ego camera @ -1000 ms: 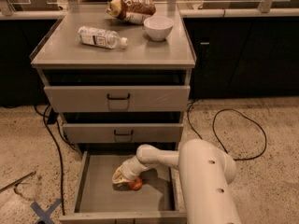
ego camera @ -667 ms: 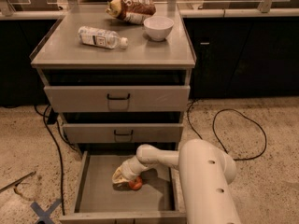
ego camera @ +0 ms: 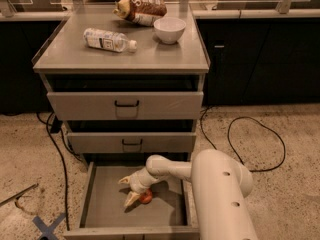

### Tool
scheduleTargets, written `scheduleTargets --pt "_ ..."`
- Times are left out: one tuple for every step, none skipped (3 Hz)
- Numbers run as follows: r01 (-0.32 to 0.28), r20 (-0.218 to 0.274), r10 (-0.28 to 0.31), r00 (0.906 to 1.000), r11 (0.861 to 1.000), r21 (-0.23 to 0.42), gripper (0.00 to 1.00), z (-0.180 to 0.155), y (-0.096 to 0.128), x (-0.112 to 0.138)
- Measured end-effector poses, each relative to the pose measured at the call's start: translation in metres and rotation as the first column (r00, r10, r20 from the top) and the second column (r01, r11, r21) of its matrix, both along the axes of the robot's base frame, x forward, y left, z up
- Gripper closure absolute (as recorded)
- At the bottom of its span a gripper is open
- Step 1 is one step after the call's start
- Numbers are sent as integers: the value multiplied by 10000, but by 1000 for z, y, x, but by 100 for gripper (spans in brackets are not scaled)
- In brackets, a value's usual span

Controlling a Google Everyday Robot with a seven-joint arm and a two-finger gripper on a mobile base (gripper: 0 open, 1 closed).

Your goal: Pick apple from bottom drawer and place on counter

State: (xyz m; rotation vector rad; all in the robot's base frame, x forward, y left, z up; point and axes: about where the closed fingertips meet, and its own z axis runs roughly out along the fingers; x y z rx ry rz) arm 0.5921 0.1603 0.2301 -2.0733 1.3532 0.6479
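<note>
Grasp stage of the pick, seen from above and in front of the cabinet. The gripper (ego camera: pixel 126 191) is low inside the bottom drawer (ego camera: pixel 105 210), which is pulled fully out. It is carried by the white arm (ego camera: pixel 220 194), which enters from the lower right of the view. Its two pale fingers are spread well apart and hold nothing between their tips. The apple (ego camera: pixel 146 197) rests on the drawer floor just to the right of the gripper. It sits against the root of the nearer finger rather than between the fingers, and whether it touches that finger cannot be told.

The step in hand is judged to be lining up on the apple, so the lift has not begun. The next move calls for bringing the open fingers to either side of the fruit, closing on it, and then rising clear of the drawer walls. The arm must then carry it to the worktop (ego camera: pixel 150 54), which is far above and beyond the gripper.

On the worktop, bare surface lies nearer the gripper than the bottle (ego camera: pixel 107 39), the white bowl (ego camera: pixel 169 29) and the snack bag (ego camera: pixel 141 10).

The apple is round and shows no usable long axis. Neither stem nor base is visible, so its pointing direction cannot be told and any approach angle across its width should serve.
</note>
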Motion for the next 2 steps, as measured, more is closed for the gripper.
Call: scheduleTargets --pt "-1 -1 1 10000 10000 0 0 0 0 0" --pt "-1 10 1 10000 10000 -12 0 -1 -1 -1"
